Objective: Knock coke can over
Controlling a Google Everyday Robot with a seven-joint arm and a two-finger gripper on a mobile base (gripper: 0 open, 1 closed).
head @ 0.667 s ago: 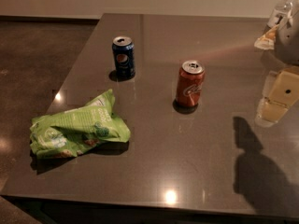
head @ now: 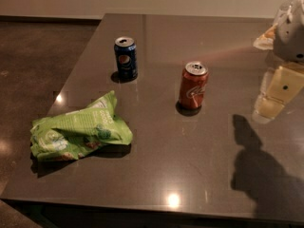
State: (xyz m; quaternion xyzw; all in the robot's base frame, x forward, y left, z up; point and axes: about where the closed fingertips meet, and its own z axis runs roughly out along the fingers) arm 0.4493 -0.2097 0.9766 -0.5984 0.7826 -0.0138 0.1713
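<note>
The coke can is red-orange with white script and a silver top. It stands upright near the middle of the dark table. My gripper is pale cream and hangs at the right edge of the view, above the table. It is to the right of the can, well apart from it and not touching it. Its shadow falls on the table at the lower right.
A dark blue Pepsi can stands upright behind and left of the coke can. A crumpled green chip bag lies at the front left. The table's left edge runs diagonally, with brown floor beyond it.
My gripper has shifted slightly to the left, toward the coke can. Both cans and the bag have not moved.
</note>
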